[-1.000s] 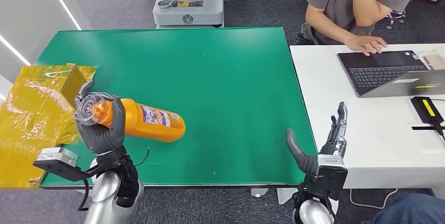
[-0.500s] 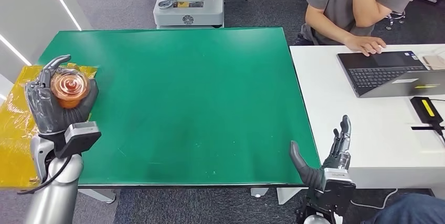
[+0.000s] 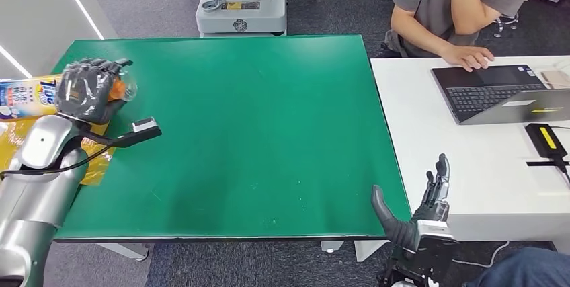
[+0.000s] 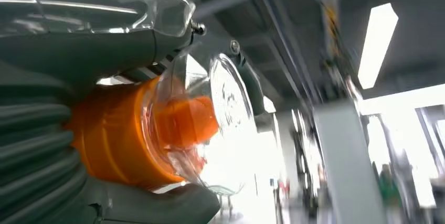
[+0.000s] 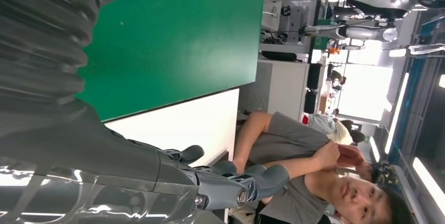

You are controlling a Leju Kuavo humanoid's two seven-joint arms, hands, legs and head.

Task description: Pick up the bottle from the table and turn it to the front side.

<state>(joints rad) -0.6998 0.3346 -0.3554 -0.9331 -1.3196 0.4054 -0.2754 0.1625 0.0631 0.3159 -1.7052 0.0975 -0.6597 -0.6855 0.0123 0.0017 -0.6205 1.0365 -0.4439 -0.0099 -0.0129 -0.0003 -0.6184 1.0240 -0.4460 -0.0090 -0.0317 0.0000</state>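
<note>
The left hand grips the bottle above the surface; it should turn slowly, grip firm, while the right hand hangs open.

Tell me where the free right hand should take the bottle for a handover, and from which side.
Probably the labelled body, from the side facing away from the table. The left hand already wraps the orange neck behind the clear cap, and the bottle lies roughly level. The right hand hangs open, far off.
</note>
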